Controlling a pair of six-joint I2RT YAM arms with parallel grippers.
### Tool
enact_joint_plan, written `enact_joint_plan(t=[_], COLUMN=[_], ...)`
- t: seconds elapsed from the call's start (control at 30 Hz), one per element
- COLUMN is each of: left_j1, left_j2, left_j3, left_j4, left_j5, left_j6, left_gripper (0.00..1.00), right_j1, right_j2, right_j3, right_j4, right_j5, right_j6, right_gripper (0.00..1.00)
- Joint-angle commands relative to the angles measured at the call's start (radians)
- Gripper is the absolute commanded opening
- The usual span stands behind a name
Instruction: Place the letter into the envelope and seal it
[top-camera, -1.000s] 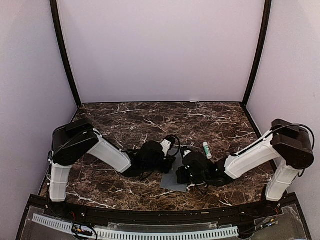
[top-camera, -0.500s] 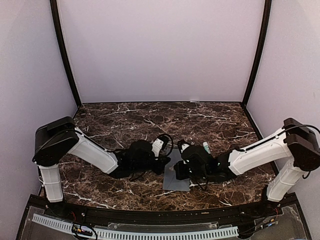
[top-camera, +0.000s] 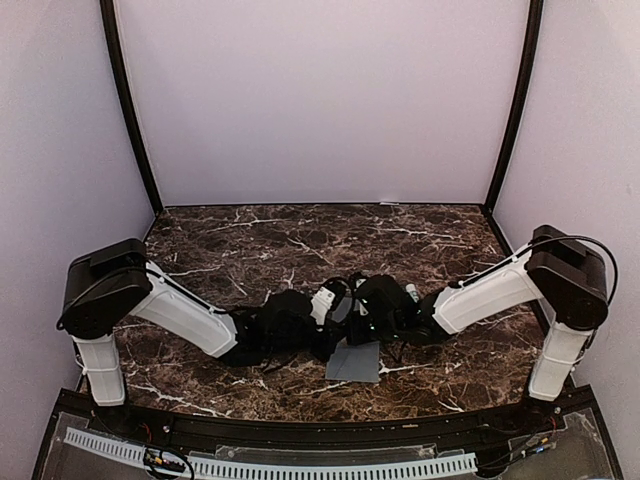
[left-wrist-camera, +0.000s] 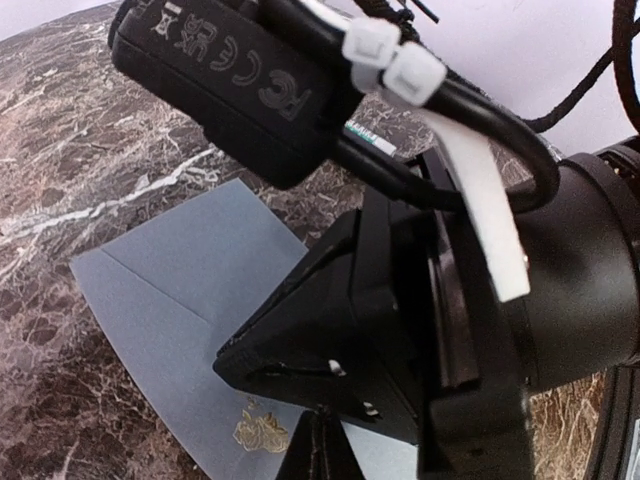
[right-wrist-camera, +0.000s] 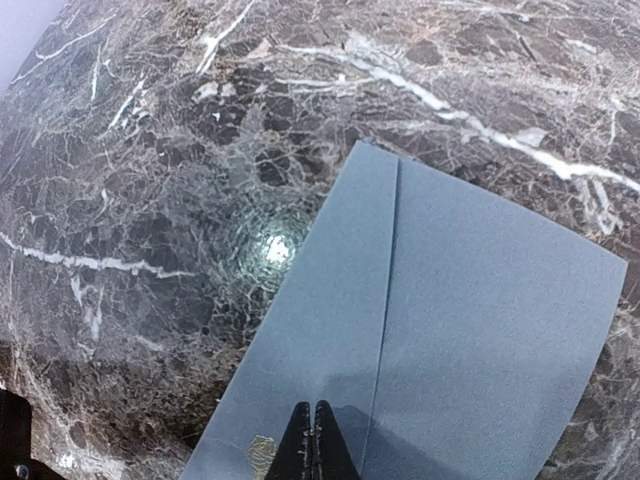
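The blue-grey envelope (top-camera: 354, 364) lies flat near the table's front edge, its flap folded down along a straight crease (right-wrist-camera: 388, 290). A small gold rose emblem (left-wrist-camera: 262, 430) marks the flap. My right gripper (right-wrist-camera: 312, 438) is shut, its tips resting on the flap (right-wrist-camera: 330, 330) beside the emblem, with nothing between them. My left gripper (left-wrist-camera: 320, 448) is also shut and empty, low over the envelope (left-wrist-camera: 175, 290); the right arm's black wrist (left-wrist-camera: 400, 330) fills most of that view. In the top view both grippers (top-camera: 338, 332) meet over the envelope's middle. The letter is not in view.
A white-and-green glue stick (top-camera: 412, 293) lies just behind the right wrist. The dark marble table (top-camera: 250, 240) has walls at the back and sides. The two wrists (top-camera: 372, 304) sit very close together at the centre.
The right wrist has moved left and back toward the envelope's far end. The left wrist has shifted left and slightly toward the front. The envelope sits slightly further right than a second ago.
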Motion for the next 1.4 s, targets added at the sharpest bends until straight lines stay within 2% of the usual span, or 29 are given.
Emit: enact_joint_plan(t=[0.0,0.3,0.67,1.07,1.37], left_j1=[-0.011,-0.034,-0.060,-0.111,-0.111], left_j2=[0.053,0.159,0.222,0.170,0.111], left_j3=[-0.006,0.045,0.083,-0.012,-0.003], left_j4=[0.005,0.033,0.011,-0.006,-0.036], left_j5=[-0.018,-0.028,-0.113,-0.143,-0.176], left_j6=[-0.038,-0.052,-0.063,-0.059,-0.029], left_gripper=[0.00,0.00,0.00,0.00,0.00], right_j1=[-0.020,-0.026,-0.025,-0.025,-0.024], right_j2=[0.041,0.065,0.044,-0.015,-0.089], right_j3=[-0.028,-0.096,-0.157,-0.163,-0.116], right_j4=[0.086,0.119,0.143,0.055,0.015], right_j5=[-0.069,-0.089,-0.077,0.009,-0.002], right_j6=[0.005,0.063,0.088,0.084,0.024], right_gripper=[0.01,0.00,0.00,0.00,0.00])
